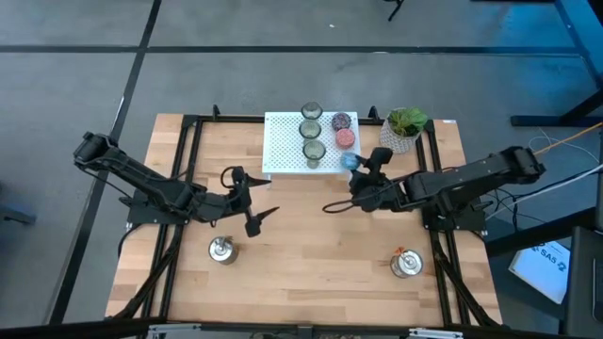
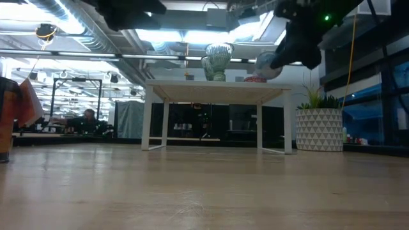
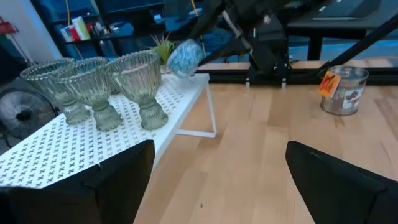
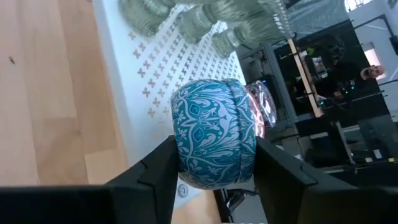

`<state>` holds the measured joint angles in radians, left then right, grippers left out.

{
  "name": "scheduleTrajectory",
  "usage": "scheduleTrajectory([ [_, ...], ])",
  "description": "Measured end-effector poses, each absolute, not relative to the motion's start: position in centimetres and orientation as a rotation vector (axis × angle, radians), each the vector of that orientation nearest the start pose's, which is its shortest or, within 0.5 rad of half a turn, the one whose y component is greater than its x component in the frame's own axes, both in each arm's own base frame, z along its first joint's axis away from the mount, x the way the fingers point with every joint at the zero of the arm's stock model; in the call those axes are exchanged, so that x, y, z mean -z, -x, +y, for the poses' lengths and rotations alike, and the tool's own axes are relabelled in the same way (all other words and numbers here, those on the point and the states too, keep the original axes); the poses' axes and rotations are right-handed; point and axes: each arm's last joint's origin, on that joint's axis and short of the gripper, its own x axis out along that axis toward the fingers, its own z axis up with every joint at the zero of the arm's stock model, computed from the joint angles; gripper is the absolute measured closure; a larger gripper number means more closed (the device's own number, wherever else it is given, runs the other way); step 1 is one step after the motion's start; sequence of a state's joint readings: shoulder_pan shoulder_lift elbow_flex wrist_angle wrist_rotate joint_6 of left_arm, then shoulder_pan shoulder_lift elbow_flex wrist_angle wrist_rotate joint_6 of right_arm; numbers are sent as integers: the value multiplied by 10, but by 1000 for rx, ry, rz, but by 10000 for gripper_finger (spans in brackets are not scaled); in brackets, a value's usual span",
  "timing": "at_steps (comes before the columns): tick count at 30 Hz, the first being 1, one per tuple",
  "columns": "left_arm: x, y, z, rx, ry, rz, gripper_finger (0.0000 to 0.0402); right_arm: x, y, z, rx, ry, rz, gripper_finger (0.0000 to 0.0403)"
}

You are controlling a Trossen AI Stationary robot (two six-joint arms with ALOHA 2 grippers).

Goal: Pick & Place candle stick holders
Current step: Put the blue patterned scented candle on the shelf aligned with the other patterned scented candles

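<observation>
The right gripper (image 4: 214,180) is clamped on a small round blue cup with a pale swirling pattern (image 4: 214,130), its fingers pressing the cup's two sides. It holds the cup in the air at the near right corner of the white perforated rack (image 1: 283,151). On the rack, three olive-clear ribbed glass cups (image 3: 93,87) stand in a row, with a purple cup (image 1: 340,121) and a pink cup (image 1: 345,137) to their right. The left gripper (image 1: 261,217) hangs with its fingers spread, empty, over bare wood near the rack. Two shiny silver cups (image 1: 222,250) stand near the table's front edge.
</observation>
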<state>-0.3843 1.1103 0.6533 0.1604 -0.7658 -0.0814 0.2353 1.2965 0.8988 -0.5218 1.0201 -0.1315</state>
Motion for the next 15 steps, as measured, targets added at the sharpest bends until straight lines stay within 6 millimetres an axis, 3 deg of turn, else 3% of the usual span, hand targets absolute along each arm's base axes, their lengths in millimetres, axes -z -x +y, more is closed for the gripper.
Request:
scheduleTrajectory([
  [15, -259, -225, -69, -392, -59, 232, 41, -232, -268, 30, 698, 710, 858, 206],
])
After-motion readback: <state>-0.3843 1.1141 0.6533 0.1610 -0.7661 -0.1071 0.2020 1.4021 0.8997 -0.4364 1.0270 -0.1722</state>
